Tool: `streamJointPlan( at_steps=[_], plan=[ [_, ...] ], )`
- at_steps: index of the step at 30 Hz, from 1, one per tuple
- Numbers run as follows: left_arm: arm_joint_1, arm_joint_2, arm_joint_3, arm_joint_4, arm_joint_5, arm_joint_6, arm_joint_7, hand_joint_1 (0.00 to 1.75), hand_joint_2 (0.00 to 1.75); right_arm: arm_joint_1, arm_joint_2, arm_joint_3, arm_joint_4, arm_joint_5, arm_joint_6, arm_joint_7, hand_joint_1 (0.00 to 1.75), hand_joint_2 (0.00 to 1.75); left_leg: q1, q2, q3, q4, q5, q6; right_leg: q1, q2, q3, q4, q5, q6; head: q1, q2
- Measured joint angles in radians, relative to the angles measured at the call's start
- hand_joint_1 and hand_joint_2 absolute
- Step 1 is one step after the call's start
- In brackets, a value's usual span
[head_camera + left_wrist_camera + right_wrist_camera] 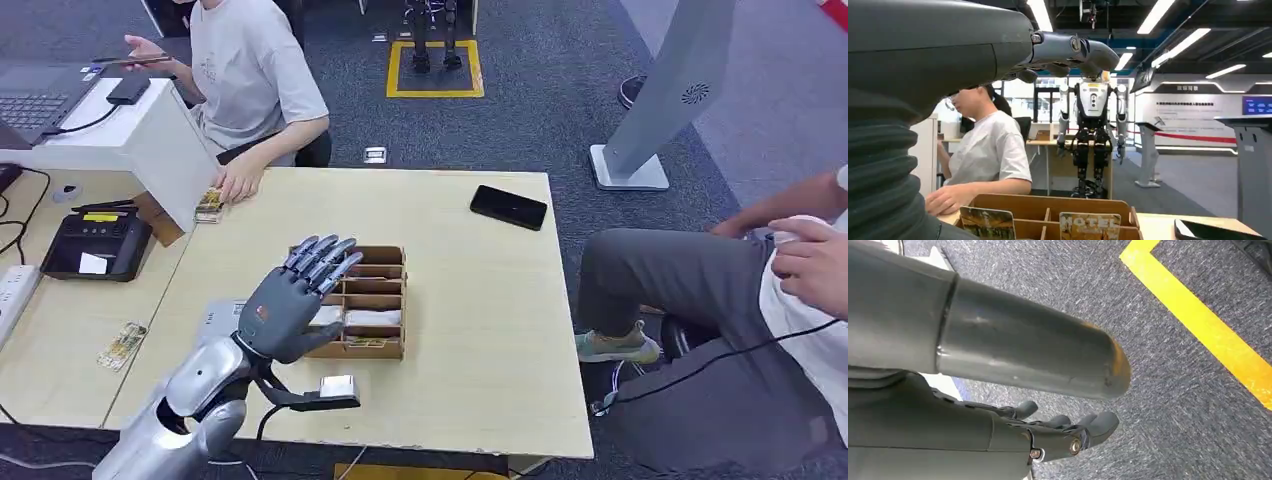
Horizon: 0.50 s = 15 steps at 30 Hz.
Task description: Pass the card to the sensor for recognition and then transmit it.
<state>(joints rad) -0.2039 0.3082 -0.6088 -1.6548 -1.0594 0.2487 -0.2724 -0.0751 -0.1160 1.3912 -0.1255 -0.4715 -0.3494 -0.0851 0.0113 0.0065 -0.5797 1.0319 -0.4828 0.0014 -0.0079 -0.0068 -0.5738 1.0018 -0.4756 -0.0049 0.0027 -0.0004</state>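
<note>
We start with the desk (480, 330), where the wooden card box (385, 262) sits near the middle. The left robot hand (292, 300) hovers over the box's near left part, fingers spread and straight, holding nothing. To pick well, we judge it should lower straight into one compartment, pinch a single card by its top edge, and lift it upright so its neighbours stay put. The black reader (98, 243) that we take for the sensor sits on the desk to the left. The right robot hand (1048, 432) hangs over the carpet, fingers loosely apart, holding nothing. In the left wrist view the cards (1090, 226) stand upright in the box; one reads "HOTEL".
</note>
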Motion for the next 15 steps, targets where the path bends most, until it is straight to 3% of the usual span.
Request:
streamJointPlan(
  at_steps=[15],
  plan=[
    [-0.001,0.014,-0.022,0.000,-0.003,0.000,0.000,0.00,1.75,0.000,-0.001,0.000,0.002,0.000,0.000,0.000,0.00,0.00,0.000,0.000,0.000,0.000,0.000,0.000,0.000,0.000,0.000,0.000,0.000,0.000,0.000,0.000]
  ],
)
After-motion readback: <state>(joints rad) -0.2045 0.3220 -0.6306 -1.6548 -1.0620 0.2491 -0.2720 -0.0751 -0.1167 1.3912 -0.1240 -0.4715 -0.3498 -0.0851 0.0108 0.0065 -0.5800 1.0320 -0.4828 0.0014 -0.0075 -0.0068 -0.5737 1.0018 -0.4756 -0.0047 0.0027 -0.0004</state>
